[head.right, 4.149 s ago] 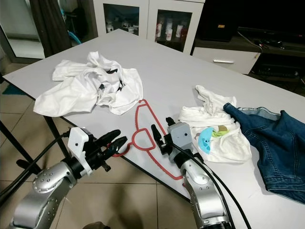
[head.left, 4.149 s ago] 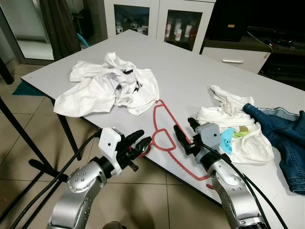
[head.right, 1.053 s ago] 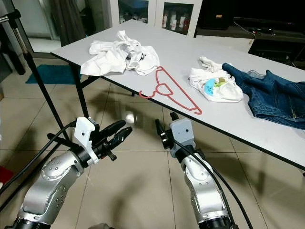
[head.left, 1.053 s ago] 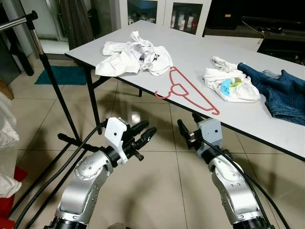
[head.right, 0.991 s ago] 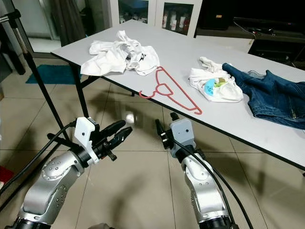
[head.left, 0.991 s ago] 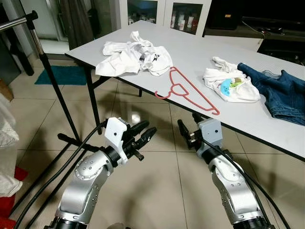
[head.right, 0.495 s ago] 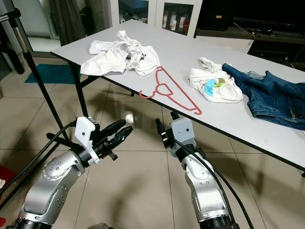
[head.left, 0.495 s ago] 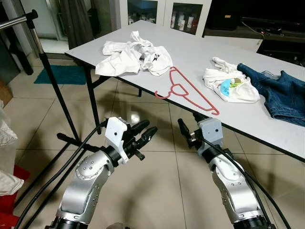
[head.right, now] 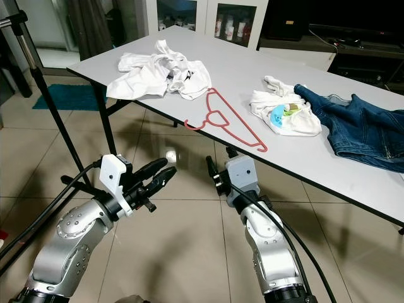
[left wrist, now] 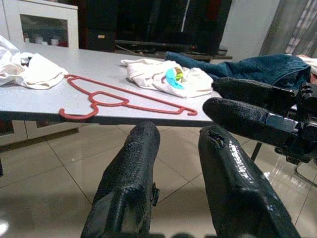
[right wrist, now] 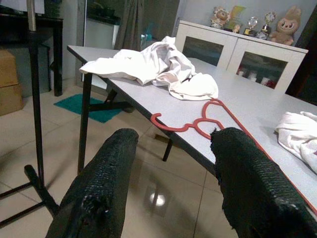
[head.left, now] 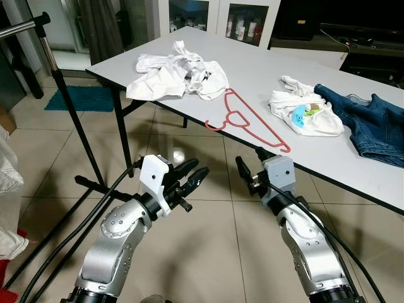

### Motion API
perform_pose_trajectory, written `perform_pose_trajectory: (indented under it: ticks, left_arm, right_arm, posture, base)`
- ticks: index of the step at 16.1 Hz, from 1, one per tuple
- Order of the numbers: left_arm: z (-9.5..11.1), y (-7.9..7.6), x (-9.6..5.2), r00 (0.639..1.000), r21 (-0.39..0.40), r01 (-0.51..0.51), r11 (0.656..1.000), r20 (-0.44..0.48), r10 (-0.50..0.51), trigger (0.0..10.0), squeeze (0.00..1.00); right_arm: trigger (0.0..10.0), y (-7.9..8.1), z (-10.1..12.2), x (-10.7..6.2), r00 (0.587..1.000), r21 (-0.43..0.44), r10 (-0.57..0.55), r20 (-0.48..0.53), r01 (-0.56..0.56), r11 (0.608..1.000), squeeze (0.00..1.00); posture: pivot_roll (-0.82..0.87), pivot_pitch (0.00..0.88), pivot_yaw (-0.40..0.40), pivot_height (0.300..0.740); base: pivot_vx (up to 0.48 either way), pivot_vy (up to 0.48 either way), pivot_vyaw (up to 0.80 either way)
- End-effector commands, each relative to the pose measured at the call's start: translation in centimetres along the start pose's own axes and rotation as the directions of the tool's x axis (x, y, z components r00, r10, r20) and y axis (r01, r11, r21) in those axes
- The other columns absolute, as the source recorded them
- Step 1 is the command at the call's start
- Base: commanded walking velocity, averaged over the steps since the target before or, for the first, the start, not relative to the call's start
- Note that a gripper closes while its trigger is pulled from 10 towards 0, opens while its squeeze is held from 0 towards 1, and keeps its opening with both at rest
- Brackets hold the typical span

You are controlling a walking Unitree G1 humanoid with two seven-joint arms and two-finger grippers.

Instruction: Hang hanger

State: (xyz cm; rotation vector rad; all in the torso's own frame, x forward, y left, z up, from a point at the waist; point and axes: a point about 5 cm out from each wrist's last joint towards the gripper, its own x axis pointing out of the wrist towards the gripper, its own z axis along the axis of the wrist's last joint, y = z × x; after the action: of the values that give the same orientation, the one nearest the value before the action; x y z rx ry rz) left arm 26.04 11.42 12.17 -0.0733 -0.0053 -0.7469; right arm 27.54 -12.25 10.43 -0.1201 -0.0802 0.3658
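Note:
The red hanger (head.left: 237, 115) lies flat on the grey table (head.left: 265, 69), its hook at the front edge. Both grippers hover over the tiled floor, below and in front of that edge, apart from the hanger. My left gripper (head.left: 201, 166) is open with nothing between its fingers, and it points toward the table. My right gripper (head.left: 249, 159) is open and holds nothing. In the left wrist view the hanger (left wrist: 114, 96) sits beyond the left gripper (left wrist: 181, 134). In the right wrist view the hanger (right wrist: 208, 119) shows between the spread fingers of the right gripper (right wrist: 176, 136).
A black clothes rack (head.left: 66, 101) with a metal rail stands at the left, a white garment (head.left: 7, 189) hanging by it. On the table lie a crumpled white shirt (head.left: 173, 76), a white cloth bundle (head.left: 303, 113) and blue jeans (head.left: 372, 123). Cabinets stand behind.
Four seconds ago the grippers were close to the hanger at the table edge; now the view is farther back. Over the last second the arms and hanger hold still; the hanging garment has shifted.

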Motion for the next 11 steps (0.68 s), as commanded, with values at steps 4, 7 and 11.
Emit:
perform_pose_trajectory:
  ticks: [4,7,11]
  left_arm:
    - [0.38,-0.14,0.19,1.0,0.019,0.004,1.0,0.012,-0.004,10.0,0.0]
    - [0.34,-0.13,0.23,1.0,0.02,0.004,1.0,0.011,-0.005,10.0,0.0]
    - [0.35,-0.21,0.27,1.0,0.019,0.006,1.0,0.012,-0.006,10.0,0.0]
  right_arm:
    - [10.0,-0.27,0.23,0.19,1.0,-0.014,-0.005,0.013,0.006,1.0,0.0]
    - [10.0,-0.21,0.21,0.15,1.0,-0.013,-0.007,0.013,0.007,1.0,0.0]
    - [10.0,-0.25,0.24,0.2,1.0,-0.016,-0.006,0.014,0.006,1.0,0.0]
  posture:
    - [0.09,0.005,-0.051,0.723]
    - [0.09,0.004,-0.052,0.723]
    - [0.1,0.005,-0.054,0.723]
  base:
    - [0.0,0.0,0.0]
    - [0.0,0.0,0.0]
    - [0.0,0.0,0.0]
